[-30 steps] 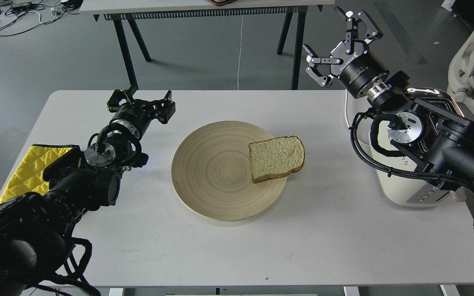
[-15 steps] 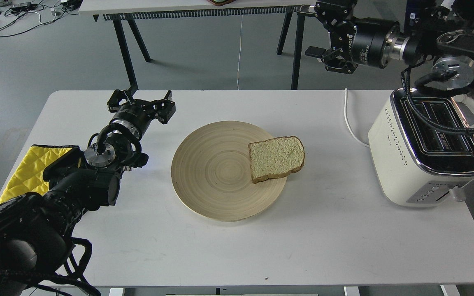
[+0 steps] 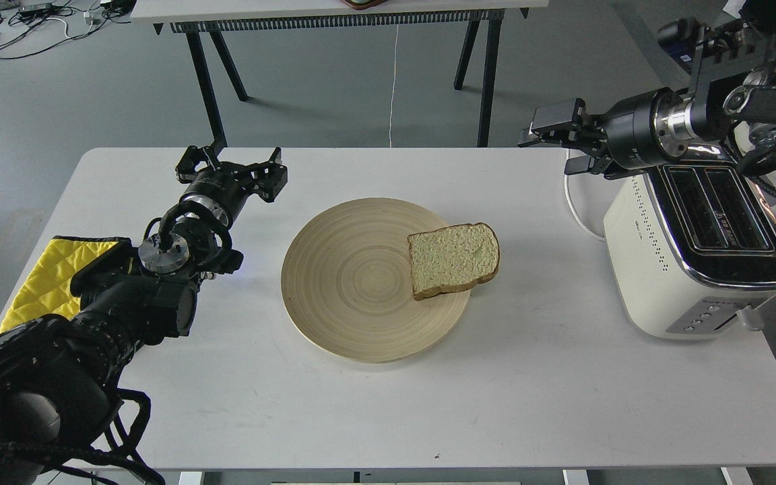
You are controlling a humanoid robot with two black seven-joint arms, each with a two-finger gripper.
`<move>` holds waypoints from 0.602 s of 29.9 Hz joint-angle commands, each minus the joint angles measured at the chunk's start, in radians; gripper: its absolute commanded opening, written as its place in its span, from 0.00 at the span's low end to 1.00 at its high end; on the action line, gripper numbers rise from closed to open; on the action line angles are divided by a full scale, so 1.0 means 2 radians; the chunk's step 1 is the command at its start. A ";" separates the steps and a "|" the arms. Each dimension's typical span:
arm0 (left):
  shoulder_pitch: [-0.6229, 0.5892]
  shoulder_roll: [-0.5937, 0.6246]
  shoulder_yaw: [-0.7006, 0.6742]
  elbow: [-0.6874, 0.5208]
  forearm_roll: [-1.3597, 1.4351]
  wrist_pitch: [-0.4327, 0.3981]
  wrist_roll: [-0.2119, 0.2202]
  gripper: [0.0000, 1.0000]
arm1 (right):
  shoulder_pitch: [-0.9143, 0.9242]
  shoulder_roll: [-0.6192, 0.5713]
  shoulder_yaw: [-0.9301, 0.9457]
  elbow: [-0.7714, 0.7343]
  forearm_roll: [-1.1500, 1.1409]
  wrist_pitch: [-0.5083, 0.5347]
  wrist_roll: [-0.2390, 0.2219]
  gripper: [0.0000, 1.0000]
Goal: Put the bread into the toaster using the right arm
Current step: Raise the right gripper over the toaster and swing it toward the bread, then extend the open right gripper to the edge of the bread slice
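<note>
A quilted yellow cloth lies at the far left edge of the white rectangular counter, partly under the black left arm. That arm's black two-finger left end effector sits low over the counter's rear left part, its fingers spread apart with nothing between them. Right of it, near the middle, rests a round pale wooden plate with ring grain. The square-ish slice of pale speckled bread with a brown crust lies flat on the plate's right side, its right edge jutting slightly past the rim. Nothing else is on the plate. Farther right a white cord curves across the counter toward the cream-white two-slot toaster with a chrome top, standing at the right edge; both dark slots look empty. Above the toaster's rear left corner hangs the black right end effector, pointing left, fingers parted and holding nothing, well apart from the bread. Behind the counter stands a second table on black legs
</note>
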 commanded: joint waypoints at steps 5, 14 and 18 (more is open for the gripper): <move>0.000 0.000 0.000 0.000 0.000 0.000 0.000 1.00 | -0.054 0.029 -0.007 0.007 -0.026 -0.080 -0.048 0.98; 0.000 -0.001 0.000 0.000 -0.001 0.000 0.000 1.00 | -0.100 0.042 0.003 0.006 -0.016 -0.129 -0.049 0.97; 0.000 -0.001 0.000 0.000 0.000 0.000 0.000 1.00 | -0.131 0.048 0.045 0.005 -0.015 -0.160 -0.049 0.96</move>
